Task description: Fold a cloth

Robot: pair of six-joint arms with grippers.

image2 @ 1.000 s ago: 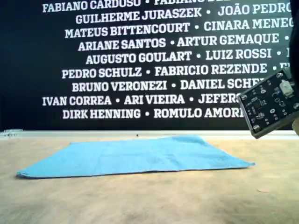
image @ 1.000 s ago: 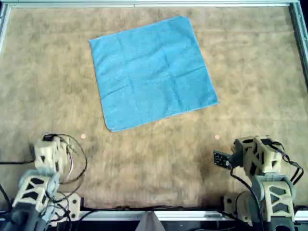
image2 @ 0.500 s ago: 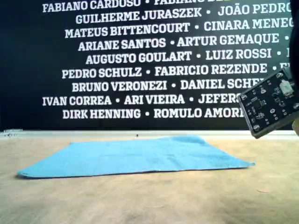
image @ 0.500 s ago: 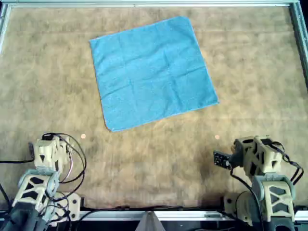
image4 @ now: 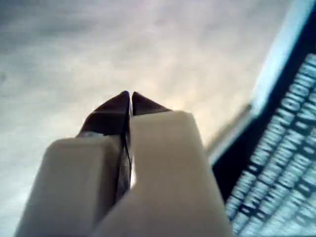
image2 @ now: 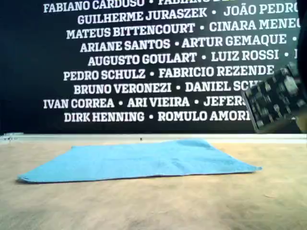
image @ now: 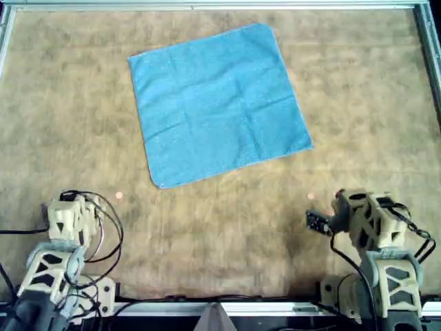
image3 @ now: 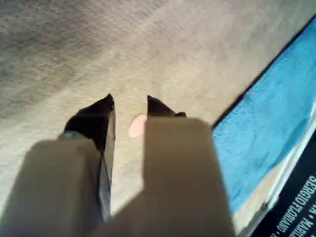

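left gripper jaws a bit apart, empty, over bare table, overhead's near left | right gripper pinched closed, empty, overhead's near right | cloth flat, far centre, well apart from both

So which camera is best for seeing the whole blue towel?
The overhead view: the cloth lies flat with all four corners showing. The exterior view shows it edge-on, as a thin strip. The left wrist view catches only one part; the right wrist view shows none.
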